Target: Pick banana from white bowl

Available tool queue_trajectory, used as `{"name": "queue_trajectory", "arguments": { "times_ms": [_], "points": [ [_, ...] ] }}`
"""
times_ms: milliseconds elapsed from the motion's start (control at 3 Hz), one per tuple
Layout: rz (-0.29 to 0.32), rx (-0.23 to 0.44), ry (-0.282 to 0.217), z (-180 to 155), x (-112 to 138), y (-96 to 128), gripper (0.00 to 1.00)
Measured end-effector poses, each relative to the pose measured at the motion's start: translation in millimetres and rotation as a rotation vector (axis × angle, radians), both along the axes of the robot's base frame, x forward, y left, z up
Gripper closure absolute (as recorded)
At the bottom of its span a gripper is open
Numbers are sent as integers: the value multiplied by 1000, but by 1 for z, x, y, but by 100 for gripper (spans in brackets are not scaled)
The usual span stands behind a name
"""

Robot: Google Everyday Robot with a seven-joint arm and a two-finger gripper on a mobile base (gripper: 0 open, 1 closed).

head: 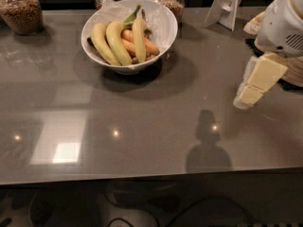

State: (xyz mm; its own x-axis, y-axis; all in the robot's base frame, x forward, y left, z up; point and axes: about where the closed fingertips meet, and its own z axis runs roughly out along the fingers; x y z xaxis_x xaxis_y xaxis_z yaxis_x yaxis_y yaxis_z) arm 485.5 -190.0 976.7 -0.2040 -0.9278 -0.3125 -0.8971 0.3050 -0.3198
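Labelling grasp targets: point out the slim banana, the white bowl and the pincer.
banana point(138, 39): camera view, mid-body.
white bowl point(165, 22): camera view, right inner wall.
pincer point(244, 98): camera view, lower tip, right of the white bowl.

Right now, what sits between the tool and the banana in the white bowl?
Camera view: only bare grey tabletop, then the white bowl's right wall. The tool hangs at the right edge; the banana lies inside the bowl.

The yellow banana point(138, 38) with a greenish stem is lying in the glossy white bowl point(165, 19). The cream tool point(248, 94) is hovering at right over the grey worktop point(142, 122).
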Motion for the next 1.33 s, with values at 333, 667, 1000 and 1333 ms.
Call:
{"name": "queue_trajectory", "arguments": {
  "times_ms": [333,667,1000,1333],
  "points": [
    [-33,73,-93,1,59,37,0],
    [-126,158,-170,6,121,80,0],
    [-126,158,-170,6,121,80,0],
    [-126,202,-200,10,128,89,0]
  ]
}}
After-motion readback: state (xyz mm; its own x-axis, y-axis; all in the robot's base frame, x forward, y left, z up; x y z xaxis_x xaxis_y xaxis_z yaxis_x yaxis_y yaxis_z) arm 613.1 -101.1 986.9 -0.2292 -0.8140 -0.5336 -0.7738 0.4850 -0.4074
